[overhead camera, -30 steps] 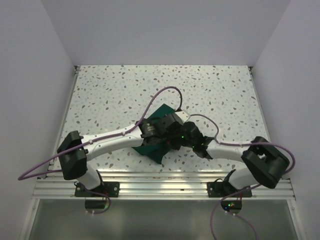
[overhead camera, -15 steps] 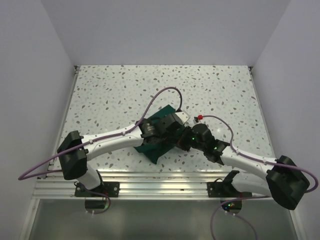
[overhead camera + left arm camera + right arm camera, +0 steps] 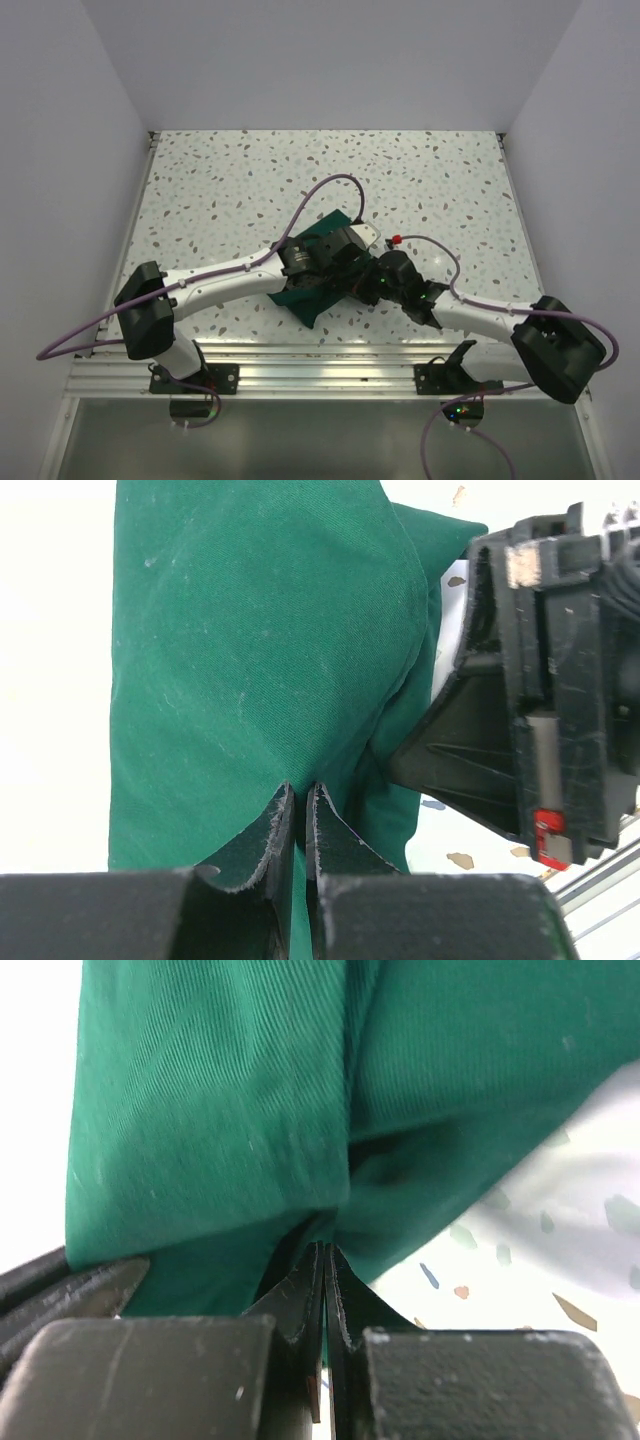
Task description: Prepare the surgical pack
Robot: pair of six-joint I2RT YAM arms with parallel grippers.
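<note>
Both arms are stretched low across the surface (image 3: 220,190) and meet in the middle. The left arm runs out from its near-left base in a long diagonal. The right arm sweeps in from the near right, elbow out wide and forearm almost flat. Their wrists crowd together right over the surgical pack (image 3: 305,300), a dark green folded bundle lying directly beneath both sets of jaws.

On the left gripper (image 3: 300,792), the jaws are nearly together with a sliver of green cloth pinched between them. The drape's creases run straight into the tips, and the right arm's black housing sits just to their right.

On the right gripper (image 3: 326,1252), the jaws are pressed tight with no gap. The tips are buried in a dark fold of the drape. I cannot tell whether they have caught any cloth. Bare speckled surface shows to their right.
</note>
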